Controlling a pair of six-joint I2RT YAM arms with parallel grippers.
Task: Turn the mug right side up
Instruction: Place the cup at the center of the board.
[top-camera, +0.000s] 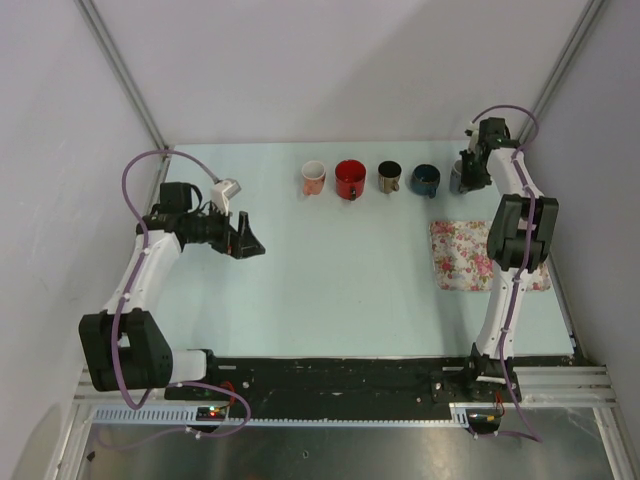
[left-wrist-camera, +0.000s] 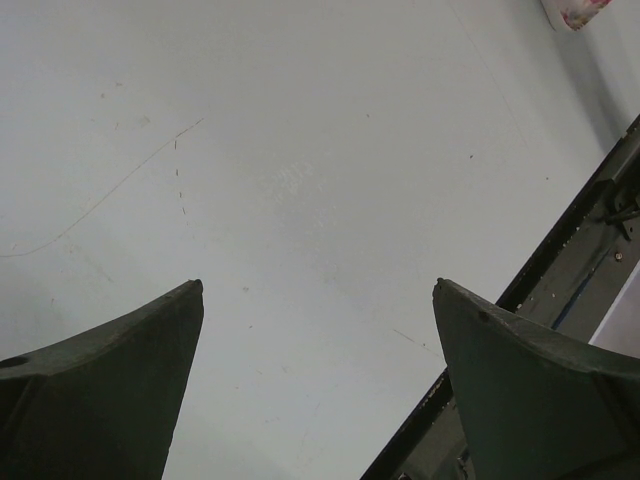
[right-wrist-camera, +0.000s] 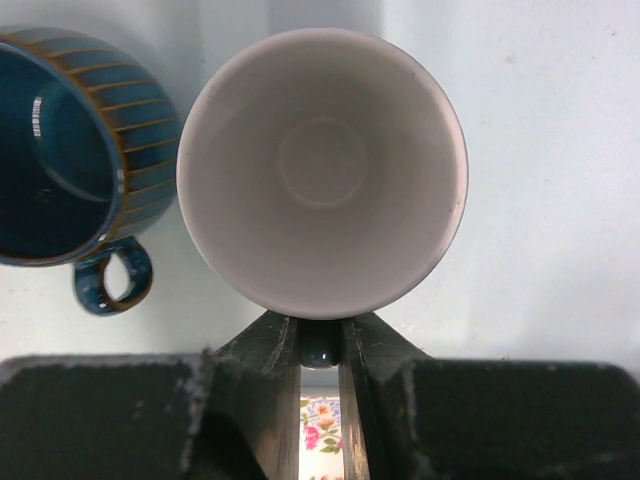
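Pale bench (right-wrist-camera: 545, 150): right gripper (right-wrist-camera: 320, 345) pinches the mug (right-wrist-camera: 320, 170) by its handle beside a blue mug (right-wrist-camera: 60, 140); left gripper (left-wrist-camera: 318, 290) spread wide.

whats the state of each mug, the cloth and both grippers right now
pink mug: upright, mouth up
red mug: upright, mouth up
brown mug: upright, mouth up
blue mug: upright, mouth up
held mug: mouth up, gripped by its handle
right gripper: shut on held mug
left gripper: open, empty
flowered cloth: lying flat
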